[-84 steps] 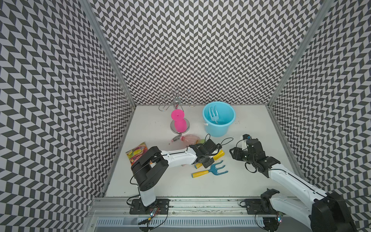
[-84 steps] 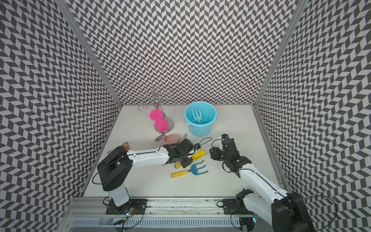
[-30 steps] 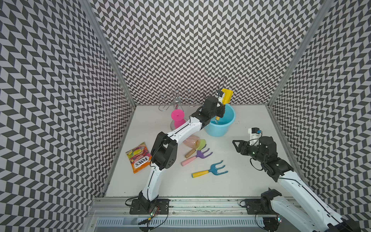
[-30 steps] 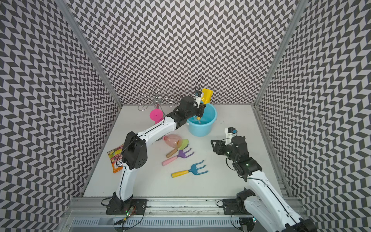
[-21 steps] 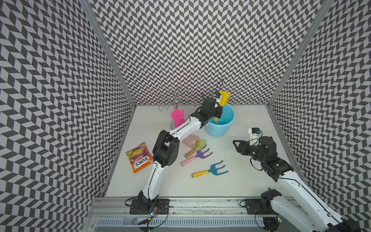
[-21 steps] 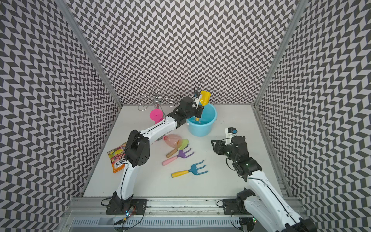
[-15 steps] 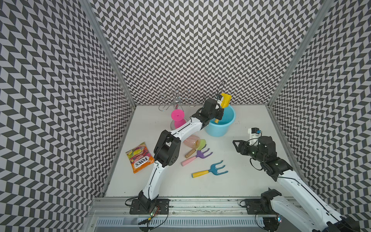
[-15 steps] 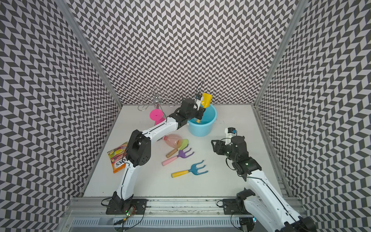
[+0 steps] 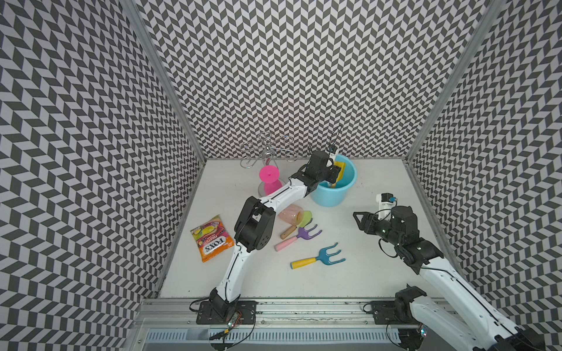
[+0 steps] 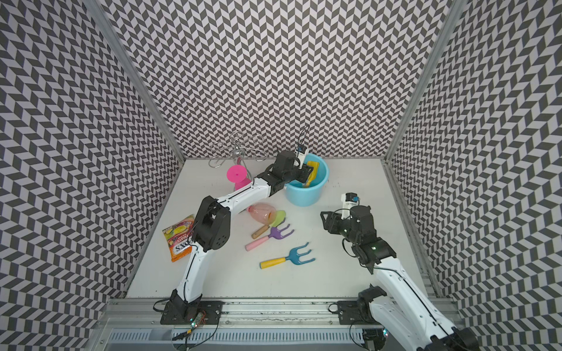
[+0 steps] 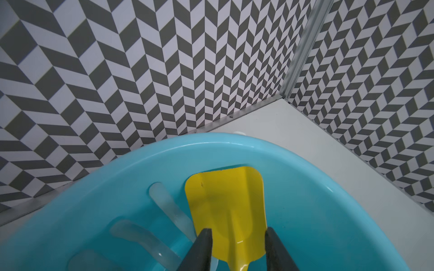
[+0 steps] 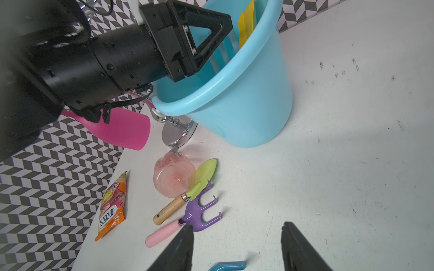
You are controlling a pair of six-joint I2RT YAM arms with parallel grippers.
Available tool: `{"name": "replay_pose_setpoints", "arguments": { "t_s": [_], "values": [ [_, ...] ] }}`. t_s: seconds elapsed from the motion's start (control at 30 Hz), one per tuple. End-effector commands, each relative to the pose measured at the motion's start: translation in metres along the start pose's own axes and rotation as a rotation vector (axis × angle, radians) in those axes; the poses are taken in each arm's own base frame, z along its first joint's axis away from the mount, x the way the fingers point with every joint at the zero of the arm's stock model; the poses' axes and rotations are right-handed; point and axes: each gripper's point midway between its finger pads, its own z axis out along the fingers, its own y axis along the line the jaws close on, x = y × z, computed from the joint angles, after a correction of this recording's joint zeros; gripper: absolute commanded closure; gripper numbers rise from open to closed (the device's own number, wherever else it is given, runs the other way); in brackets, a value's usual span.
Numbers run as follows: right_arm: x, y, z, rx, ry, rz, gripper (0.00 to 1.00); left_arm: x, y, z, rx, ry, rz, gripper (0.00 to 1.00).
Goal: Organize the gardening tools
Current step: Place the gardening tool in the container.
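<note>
Yellow shovel was lowered into blue bucket, upper centre; left tool now parted around it, release judged underway. Right tool wide, empty. Several items are left on counter.

Bucket back-centre on table; shovel and fork in it. Cup left of the bucket. In front: bottle against trowel, second fork just beside, rake nearest. Packet far left.

Black-and-white chevron walls enclose a scuffed white tabletop.
</note>
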Motion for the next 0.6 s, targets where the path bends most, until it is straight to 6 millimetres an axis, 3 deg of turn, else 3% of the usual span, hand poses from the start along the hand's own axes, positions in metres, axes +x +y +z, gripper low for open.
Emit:
{"name": "replay_pose_setpoints", "arguments": {
  "t_s": [0.0, 0.37, 0.57],
  "values": [
    [-0.008, 0.000, -0.001, -0.004, -0.040, -0.008, 0.39, -0.018, -0.007, -0.005, 0.016, -0.032, 0.004, 0.59],
    [-0.005, 0.002, 0.003, -0.017, -0.023, 0.004, 0.38, -0.075, -0.039, -0.054, 0.058, -0.099, 0.082, 0.47],
    [0.005, 0.003, 0.011, -0.043, 0.022, 0.014, 0.38, -0.075, -0.055, -0.093, 0.073, -0.073, 0.089, 0.42]
  ]
}}
